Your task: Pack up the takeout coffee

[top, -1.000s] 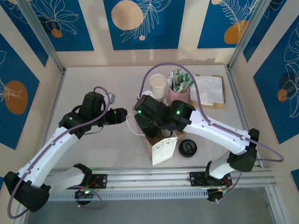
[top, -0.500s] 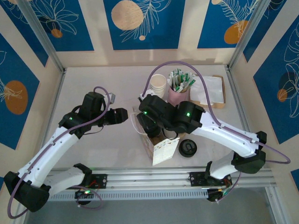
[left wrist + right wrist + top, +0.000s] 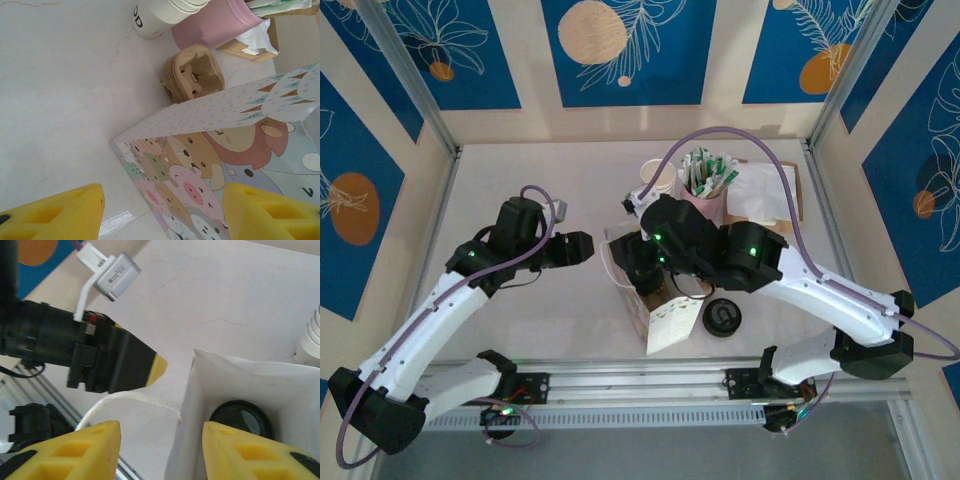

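Observation:
The paper bag, printed with cartoon animals, stands upright near the table's front, and its printed side faces my left wrist camera. My left gripper hangs open just left of the bag, apart from it. My right gripper is open and is above the bag, both fingers clear of its white left wall. Inside the bag sits a round black lid. The bag's white handle loops outward. The left gripper's fingertip shows close by.
A second black lid lies on the table right of the bag. Behind the bag are stacked white cups, a pink holder of sachets, napkins in a brown tray and brown cardboard sleeves.
My right arm has risen over the bag, and its fingers have narrowed. The left arm has not moved.

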Controlling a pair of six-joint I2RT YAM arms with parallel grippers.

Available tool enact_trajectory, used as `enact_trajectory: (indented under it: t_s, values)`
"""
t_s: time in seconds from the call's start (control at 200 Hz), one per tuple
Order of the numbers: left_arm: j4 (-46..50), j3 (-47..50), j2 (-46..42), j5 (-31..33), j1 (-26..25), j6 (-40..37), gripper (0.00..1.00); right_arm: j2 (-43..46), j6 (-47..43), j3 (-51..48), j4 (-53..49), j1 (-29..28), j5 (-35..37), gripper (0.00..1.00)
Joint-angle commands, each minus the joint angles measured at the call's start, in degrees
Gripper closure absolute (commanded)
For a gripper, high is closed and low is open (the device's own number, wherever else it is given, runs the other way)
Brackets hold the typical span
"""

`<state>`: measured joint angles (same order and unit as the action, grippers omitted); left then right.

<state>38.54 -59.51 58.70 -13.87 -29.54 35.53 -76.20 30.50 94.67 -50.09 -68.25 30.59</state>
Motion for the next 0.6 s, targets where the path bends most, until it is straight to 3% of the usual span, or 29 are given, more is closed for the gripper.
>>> enact_trajectory:
  t_s: [0.0, 0.595]
  values:
    - [0.39, -0.79, -0.15, -0.31, -0.43, 0.07, 0.36, 2.33, 1.35, -1.52, 4.57, -0.04, -3.39, 0.55]
    - [0.76, -0.85, -0.51, 0.16, -0.47, 0.03, 0.36, 9.53, 3.07, -8.29, 19.54, 2.98, -13.12, 0.58]
